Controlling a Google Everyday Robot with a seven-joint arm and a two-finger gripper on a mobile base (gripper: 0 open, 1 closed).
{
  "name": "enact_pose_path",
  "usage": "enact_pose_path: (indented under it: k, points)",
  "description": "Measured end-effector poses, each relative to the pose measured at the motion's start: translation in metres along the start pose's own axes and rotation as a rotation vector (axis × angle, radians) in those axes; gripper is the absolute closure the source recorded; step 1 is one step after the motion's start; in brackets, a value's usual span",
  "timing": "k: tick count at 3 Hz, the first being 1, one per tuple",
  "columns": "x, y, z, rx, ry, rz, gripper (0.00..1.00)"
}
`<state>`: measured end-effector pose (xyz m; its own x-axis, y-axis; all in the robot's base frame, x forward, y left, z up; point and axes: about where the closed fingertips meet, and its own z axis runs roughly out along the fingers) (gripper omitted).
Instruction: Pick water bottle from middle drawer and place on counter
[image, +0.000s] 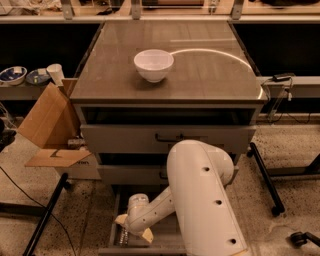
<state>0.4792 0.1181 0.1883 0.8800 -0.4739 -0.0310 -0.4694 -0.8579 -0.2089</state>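
Gripper (134, 229) low in the open middle drawer (111, 235), over the water bottle (123, 238): only a ribbed stretch shows, long axis seemingly front-to-back, cap end hidden, grip cannot be told.

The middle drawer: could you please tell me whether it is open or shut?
Open: the middle drawer is pulled out beneath the two drawer fronts, with the gripper inside it.

Robot lab: speckled floor (300, 147), wheeled bench frames (262, 177), cardboard box (47, 120), jaws in drawer (114, 225).
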Motion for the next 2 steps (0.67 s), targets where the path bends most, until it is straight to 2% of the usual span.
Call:
enact_pose_path:
  k: [1, 2]
  points:
    - [0.001, 0.001, -0.001, -0.004, 0.003, 0.001, 0.0]
    - [0.017, -0.001, 0.019, -0.034, -0.017, -0.012, 0.0]
